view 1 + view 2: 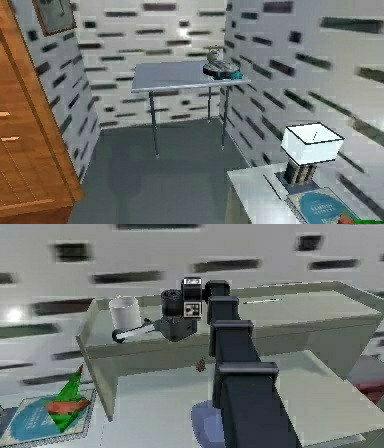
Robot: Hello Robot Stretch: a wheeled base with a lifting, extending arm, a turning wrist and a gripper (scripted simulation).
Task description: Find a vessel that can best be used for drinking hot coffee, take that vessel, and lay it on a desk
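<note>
Set at the far end of the dark arm (235,364), the tool (128,331) has its thin fingers (142,327) at the foot of a white cup (125,310). I cannot tell whether it holds anything, since the cup stands upright on the pale desk (300,324) right where the fingers are. Whether they touch it or lie just beside it is also unclear. The cup stands near the desk's left end in the arm side view, close to the near edge (any handle is too small to make out).

A small brown speck (203,366) shows against the desk's front, too small to name. At the arm side view's lower left a green and red thing (68,396) rests on a blue-and-white flat item (40,419), which the picture's edge cuts.

Ahead, a steel-topped desk (170,76) stands by the patterned wall with a dark teal lump (222,70) on its right end, its shape unclear. A wooden cabinet (30,130) is cut off at the forward view's left, and a framed picture (55,15) is clipped at the top. At the lower right a white desk (255,195) carries a white box-shaped lamp (310,145) and a teal book (325,205), partly cut off.
</note>
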